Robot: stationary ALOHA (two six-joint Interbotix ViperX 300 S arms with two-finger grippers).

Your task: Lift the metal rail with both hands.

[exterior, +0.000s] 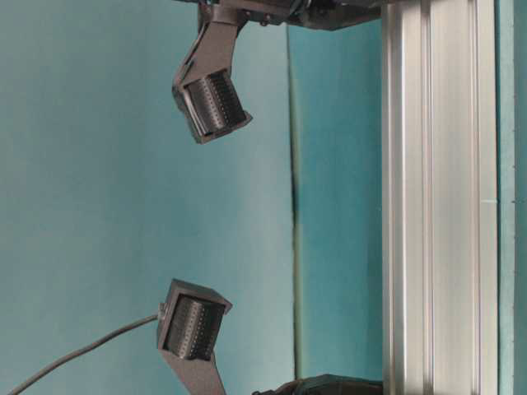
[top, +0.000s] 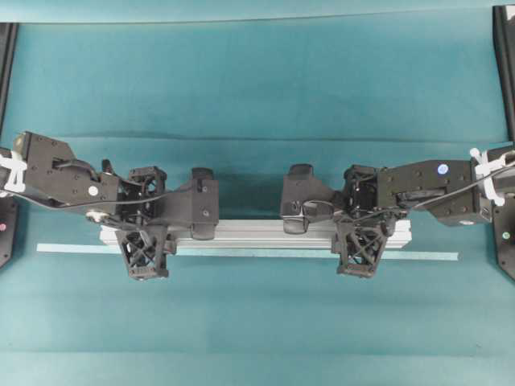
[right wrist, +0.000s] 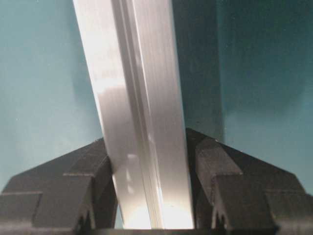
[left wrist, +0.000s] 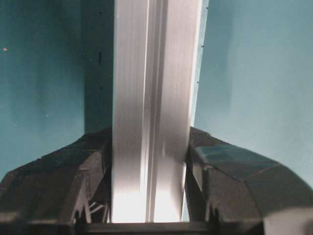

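The metal rail [top: 257, 232] is a long grooved silver bar lying left to right across the teal cloth. My left gripper [top: 146, 229] is shut on it near its left end, one lattice finger on each side. The right gripper [top: 359, 229] is shut on it near the right end in the same way. In the left wrist view the rail [left wrist: 151, 98] fills the space between the black fingers [left wrist: 93, 161] of the left gripper [left wrist: 150, 137]. In the right wrist view the right gripper [right wrist: 146, 142] clamps the rail [right wrist: 132, 88]. A dark shadow falls on the cloth beside the rail.
A thin pale tape line [top: 241, 252] runs along the cloth just in front of the rail and reaches past both its ends. Black frame posts stand at the far left [top: 6, 64] and far right [top: 505, 64]. Two ribbed wrist-camera housings [exterior: 210, 103] [exterior: 193, 329] show in the table-level view.
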